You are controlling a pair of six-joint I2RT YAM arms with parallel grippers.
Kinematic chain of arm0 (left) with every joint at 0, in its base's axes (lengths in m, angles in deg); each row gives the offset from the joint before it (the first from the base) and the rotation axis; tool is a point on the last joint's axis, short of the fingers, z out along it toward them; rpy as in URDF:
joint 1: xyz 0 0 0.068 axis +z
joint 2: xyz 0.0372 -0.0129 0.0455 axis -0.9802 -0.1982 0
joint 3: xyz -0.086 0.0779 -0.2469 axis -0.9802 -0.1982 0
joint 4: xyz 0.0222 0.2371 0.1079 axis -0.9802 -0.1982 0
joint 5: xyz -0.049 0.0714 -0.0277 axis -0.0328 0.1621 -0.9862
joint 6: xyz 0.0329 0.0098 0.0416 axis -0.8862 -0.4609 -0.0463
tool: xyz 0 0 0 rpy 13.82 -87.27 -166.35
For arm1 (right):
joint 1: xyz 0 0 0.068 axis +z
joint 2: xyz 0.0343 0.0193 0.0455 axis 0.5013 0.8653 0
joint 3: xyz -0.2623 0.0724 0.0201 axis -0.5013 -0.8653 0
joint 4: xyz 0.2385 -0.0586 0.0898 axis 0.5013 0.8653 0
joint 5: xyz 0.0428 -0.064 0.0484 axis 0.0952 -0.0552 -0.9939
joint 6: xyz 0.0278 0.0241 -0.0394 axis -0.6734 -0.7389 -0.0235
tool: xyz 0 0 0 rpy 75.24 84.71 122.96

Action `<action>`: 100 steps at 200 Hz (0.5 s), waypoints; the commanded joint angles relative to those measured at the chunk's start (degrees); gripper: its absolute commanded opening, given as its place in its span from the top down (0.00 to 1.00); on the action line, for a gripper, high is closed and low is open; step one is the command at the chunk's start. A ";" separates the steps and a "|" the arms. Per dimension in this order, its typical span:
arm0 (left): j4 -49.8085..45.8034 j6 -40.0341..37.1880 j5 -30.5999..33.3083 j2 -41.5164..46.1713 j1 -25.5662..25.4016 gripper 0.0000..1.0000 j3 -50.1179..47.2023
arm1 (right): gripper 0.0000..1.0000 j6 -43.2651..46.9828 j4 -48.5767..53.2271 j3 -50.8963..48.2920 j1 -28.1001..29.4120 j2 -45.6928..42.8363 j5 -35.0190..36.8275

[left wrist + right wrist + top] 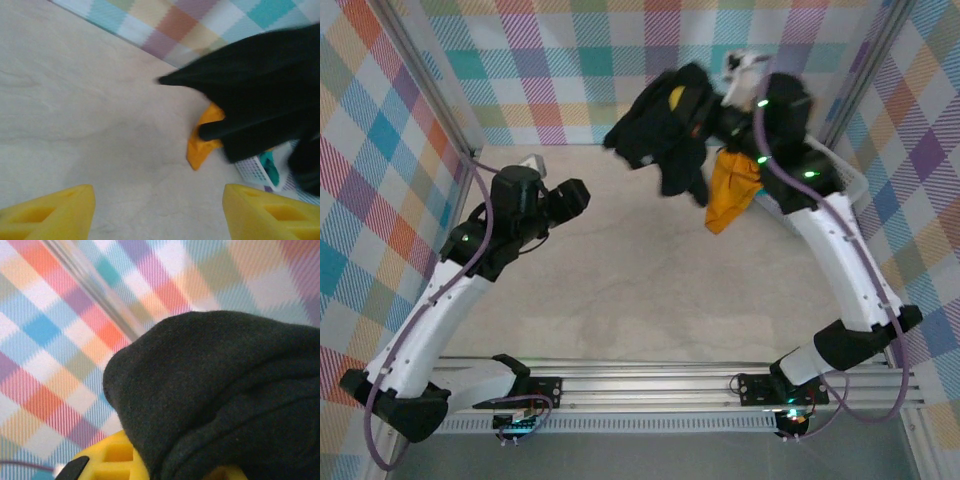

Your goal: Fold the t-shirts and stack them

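From above, the black t-shirt [665,130] hung in the air over the middle of the tabletop's [650,290] far edge, with an orange t-shirt [730,195] drooping beside the white basket [845,175] and open room across the middle. Left wrist: the left fingers [55,212] were spread wide and empty. Right wrist: the right fingers [112,460] were clamped on black cloth.

Lab robot cell, plaid walls [570,60], aluminium frame post [425,75], left arm [430,320] and right arm [840,260] bolted to rail [650,385], pale worktop [620,280].

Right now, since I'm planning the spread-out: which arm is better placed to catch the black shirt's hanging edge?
Left, probably. The right hand is shut on the black shirt, holding it up above the table; the left hand is open, empty and faces its hanging cloth.
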 commanded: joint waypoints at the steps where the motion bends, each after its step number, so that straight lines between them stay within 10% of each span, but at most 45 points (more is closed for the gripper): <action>1: -3.85 1.01 7.27 2.92 -0.61 0.30 -1.43 | 1.00 -2.47 -1.75 -11.27 5.30 4.40 1.67; 30: -8.40 1.36 9.10 3.54 -0.47 0.28 -4.41 | 0.99 -4.83 -0.32 -21.23 12.67 13.77 -1.87; 67: -8.67 3.26 3.56 2.26 -0.36 0.26 -10.72 | 0.36 -5.44 5.01 -23.65 15.64 16.62 -4.06; 100: -4.64 4.42 -5.20 -4.30 -1.22 0.25 -17.33 | 0.27 -8.56 2.65 -34.03 9.80 7.53 3.41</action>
